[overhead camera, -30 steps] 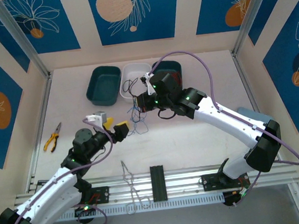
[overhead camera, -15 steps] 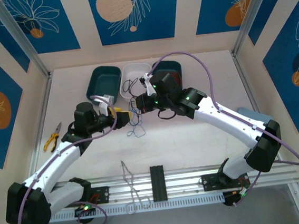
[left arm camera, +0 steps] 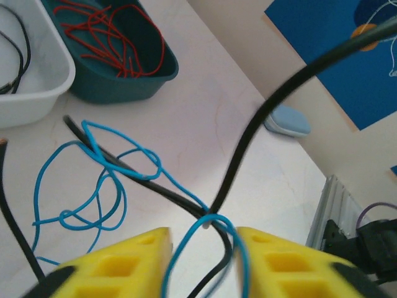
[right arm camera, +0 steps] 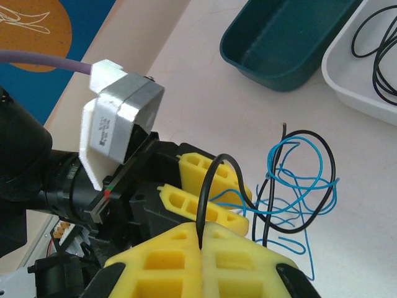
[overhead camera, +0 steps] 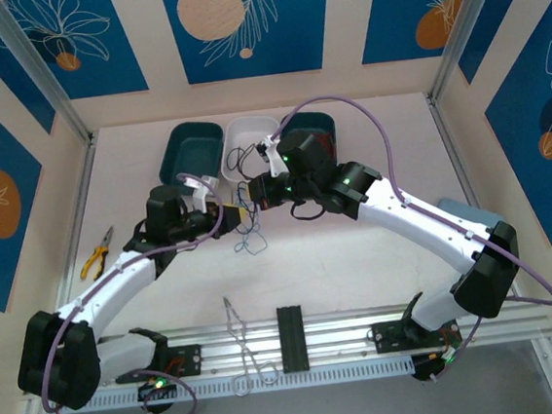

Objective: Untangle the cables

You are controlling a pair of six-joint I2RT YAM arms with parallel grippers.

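Near edge: a bare metal wire loop lies across the rail. The pliers sit at the left, well apart from the work.

Mid-table: the left gripper reaches in from the left. In its wrist view the yellow fingers stand apart. A loop of the blue cable and a strand of the black cable run through the gap, and neither is pinched. The rest of the blue cable lies on the table in several crossing loops, with black threaded through them.

Just beyond, the right gripper faces the left one. Its jaws are pressed together, clamped on the black cable, which arches up from the pinch and drops into the blue loops.

Far side, three trays in a row:
- The left teal tray has no cable in it.
- The white tray holds a loose black wire.
- The right teal tray holds the red cables.

Progress, as I judge it: red is sorted and some black is sorted, so the task is past halfway. One blue-and-black knot remains. The black strand has yet to be drawn clear of the blue loops, and each has yet to go to a tray. The left teal tray is probably meant for blue.
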